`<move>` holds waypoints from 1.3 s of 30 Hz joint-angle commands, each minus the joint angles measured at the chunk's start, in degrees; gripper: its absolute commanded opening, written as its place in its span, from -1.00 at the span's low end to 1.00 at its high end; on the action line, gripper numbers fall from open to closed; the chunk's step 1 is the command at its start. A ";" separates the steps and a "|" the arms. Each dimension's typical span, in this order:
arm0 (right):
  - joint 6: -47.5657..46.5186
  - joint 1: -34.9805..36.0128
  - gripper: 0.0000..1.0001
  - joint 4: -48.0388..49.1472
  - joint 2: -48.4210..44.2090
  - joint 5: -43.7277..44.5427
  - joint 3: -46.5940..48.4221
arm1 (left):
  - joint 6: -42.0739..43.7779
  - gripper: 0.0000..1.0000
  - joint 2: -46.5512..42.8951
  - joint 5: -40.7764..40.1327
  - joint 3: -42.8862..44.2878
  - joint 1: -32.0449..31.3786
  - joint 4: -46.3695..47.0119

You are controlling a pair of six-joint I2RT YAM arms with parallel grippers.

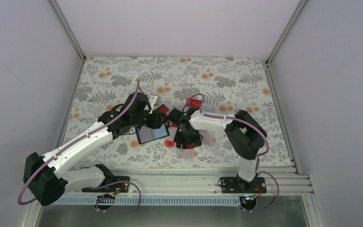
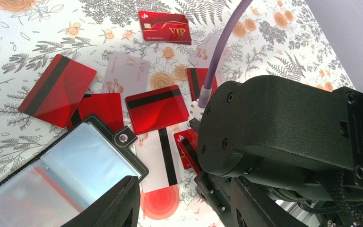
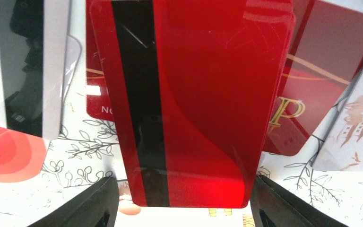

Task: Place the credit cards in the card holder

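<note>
1. Left fingers [image 2: 116,205] spread, one overlapping the open card holder [image 2: 66,175], which lies left of bench [image 1: 246,75] centre
2. Right fingers [image 3: 99,208] flank a red striped credit card [image 3: 194,104]; grip cannot be told
3. Other credit cards [image 2: 157,109] scattered mid-bench

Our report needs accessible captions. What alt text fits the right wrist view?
A red card with a black stripe fills the frame, sitting between the right hand's two black fingers; more red and white cards overlap on floral cloth behind it.
</note>
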 commanded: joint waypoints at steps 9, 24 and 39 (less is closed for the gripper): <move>0.66 0.75 0.16 3.72 -0.37 1.06 -5.60 | 0.10 -0.02 0.21 0.20 0.72 0.32 -0.61; -2.68 0.03 0.12 0.55 -9.93 1.97 -1.61 | -0.40 0.07 -0.08 -4.83 6.78 0.41 -5.53; -15.75 -1.47 0.11 15.50 -28.34 0.18 -3.71 | -5.74 0.97 -8.94 -5.71 7.14 2.22 3.96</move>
